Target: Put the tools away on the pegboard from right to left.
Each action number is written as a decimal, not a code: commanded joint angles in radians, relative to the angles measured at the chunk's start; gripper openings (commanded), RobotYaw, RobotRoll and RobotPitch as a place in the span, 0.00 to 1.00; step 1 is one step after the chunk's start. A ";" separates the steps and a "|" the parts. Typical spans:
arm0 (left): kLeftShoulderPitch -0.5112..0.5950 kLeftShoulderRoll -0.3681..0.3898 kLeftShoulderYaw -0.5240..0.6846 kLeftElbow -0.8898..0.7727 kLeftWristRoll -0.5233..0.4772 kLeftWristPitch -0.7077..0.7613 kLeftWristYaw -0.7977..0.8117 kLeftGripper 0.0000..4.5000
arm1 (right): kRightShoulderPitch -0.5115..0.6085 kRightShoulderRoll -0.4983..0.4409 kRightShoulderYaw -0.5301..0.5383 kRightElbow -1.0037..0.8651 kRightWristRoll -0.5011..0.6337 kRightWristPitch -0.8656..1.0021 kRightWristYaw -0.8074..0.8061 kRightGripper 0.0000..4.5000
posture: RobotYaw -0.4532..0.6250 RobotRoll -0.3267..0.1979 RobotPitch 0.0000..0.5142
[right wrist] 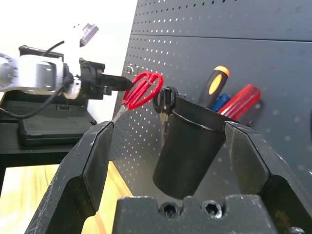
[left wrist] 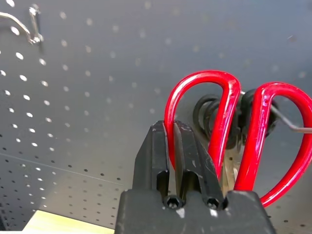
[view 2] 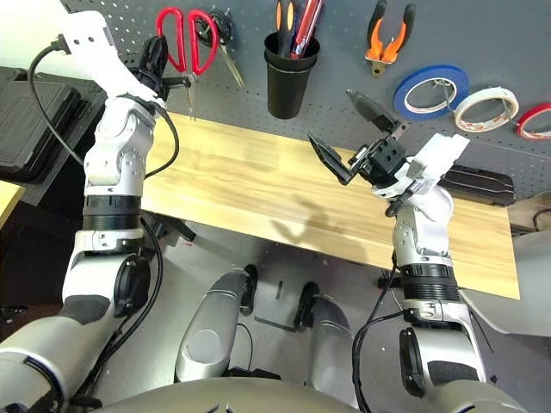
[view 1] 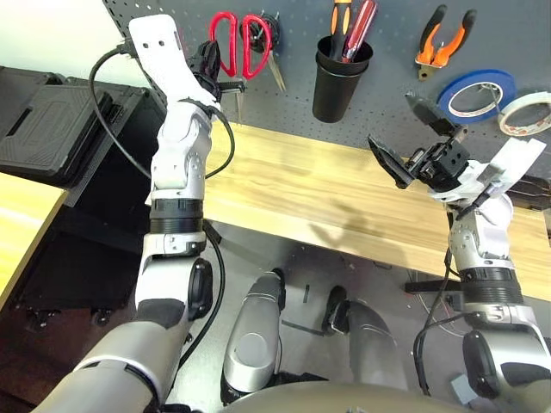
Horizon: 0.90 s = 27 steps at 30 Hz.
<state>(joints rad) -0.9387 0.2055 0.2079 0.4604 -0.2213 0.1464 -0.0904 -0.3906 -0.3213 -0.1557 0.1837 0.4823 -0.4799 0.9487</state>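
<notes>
Between the right gripper's (right wrist: pixel 168 161) two widely spread black fingers (right wrist: pixel 92 168) a black cup (right wrist: pixel 187 156) hangs on the dark grey pegboard (right wrist: pixel 234 53), holding a black-and-orange-handled screwdriver (right wrist: pixel 214 87) beside a red-handled and a blue-handled one. Past the cup, black-handled scissors (right wrist: pixel 166 100) hang just beside the red-handled scissors (right wrist: pixel 139 92). The left gripper (right wrist: pixel 124 83) reaches level to the red handles, its fingers pressed together at one loop.

I am working in a workshop: a dark pegboard (view 1: pixel 387 95) with hooks carries scissors (view 1: pixel 243 43), pliers (view 1: pixel 442 39), tape rolls (view 1: pixel 478 93) and a cup (view 1: pixel 339 79) of screwdrivers above a wooden bench (view 1: pixel 327 194); black tool cases (view 1: pixel 52 120) stand to the left on a dark cart
</notes>
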 commanded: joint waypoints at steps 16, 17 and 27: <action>0.033 0.016 -0.029 0.125 0.046 -0.172 -0.033 0.81 | 0.073 -0.001 0.046 -0.136 -0.010 0.084 -0.054 1.00 | 0.58 0.62 0.43; 0.059 0.016 -0.033 0.083 0.044 -0.160 -0.032 0.92 | 0.073 0.000 0.046 -0.134 -0.009 0.086 -0.056 1.00 | 0.58 0.62 0.43; 0.433 0.055 -0.060 -0.435 0.029 0.000 -0.083 0.99 | 0.112 0.016 0.011 -0.120 -0.052 0.188 -0.232 1.00 | 0.60 0.62 0.46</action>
<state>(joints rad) -0.5346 0.2566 0.1607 0.0695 -0.1939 0.1212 -0.1602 -0.2990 -0.3078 -0.1315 0.0653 0.4419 -0.3084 0.7432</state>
